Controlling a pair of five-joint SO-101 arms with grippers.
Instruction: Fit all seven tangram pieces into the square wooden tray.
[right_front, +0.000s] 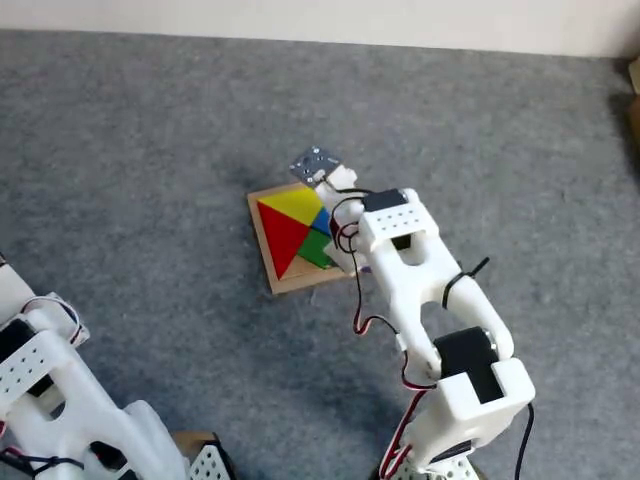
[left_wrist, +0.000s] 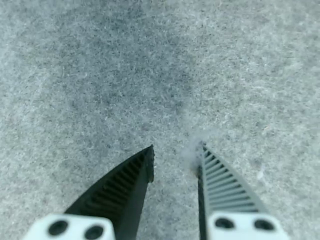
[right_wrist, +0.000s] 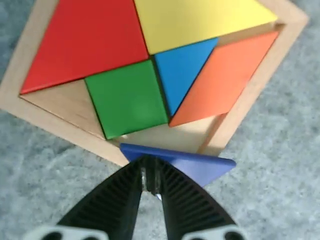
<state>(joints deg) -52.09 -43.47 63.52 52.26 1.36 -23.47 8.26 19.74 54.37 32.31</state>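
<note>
The square wooden tray (right_wrist: 60, 102) holds a red triangle (right_wrist: 85, 42), a yellow triangle (right_wrist: 195, 20), a green square (right_wrist: 127, 97), a small blue triangle (right_wrist: 182, 72) and an orange parallelogram (right_wrist: 222, 80). Bare wood shows beside the green square and along the near rim. My right gripper (right_wrist: 151, 172) is shut on a blue-violet triangle (right_wrist: 192, 162), held over the tray's near rim. From above, the right arm (right_front: 400, 250) covers the right side of the tray (right_front: 262, 235). My left gripper (left_wrist: 175, 160) hangs open over bare carpet, nothing between its fingers.
Grey carpet covers the whole table. The left arm (right_front: 60, 400) sits at the front left corner, far from the tray. A small brown block (right_front: 195, 440) lies by its base. A brown object (right_front: 634, 90) pokes in at the right edge.
</note>
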